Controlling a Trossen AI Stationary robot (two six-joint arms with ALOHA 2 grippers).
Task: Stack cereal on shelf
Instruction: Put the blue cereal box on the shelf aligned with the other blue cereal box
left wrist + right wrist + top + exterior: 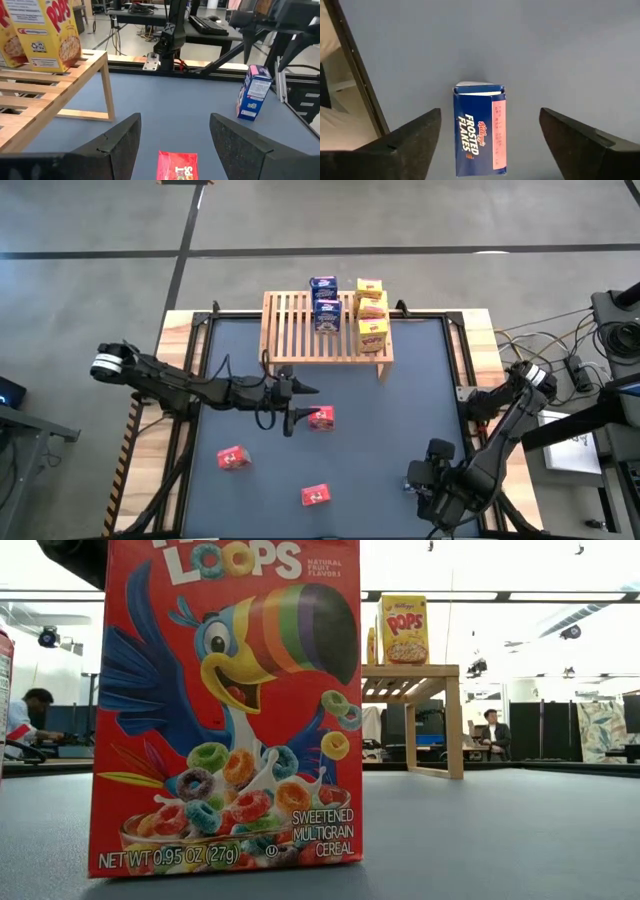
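Note:
The wooden rack [325, 330] stands at the mat's far middle, with two blue boxes [324, 305] and three yellow boxes [371, 315] on its slats. Three red boxes are on the mat [320, 418], [232, 458], [315, 496]. My left gripper [300, 402] is open, level, just left of the first red box [177, 167], which shows between its fingers without touching them. My right gripper [490, 115] is open, pointing down over the third blue box [480, 132], which stands on the mat at the near right [254, 92]. In the high view my right arm hides that box.
One red box [225, 705] stands upright close to the low camera and blocks much of that view. The rack's legs [107, 90] stand on the mat just beyond my left gripper. Black rails frame the mat [460, 360]. People sit in the room behind.

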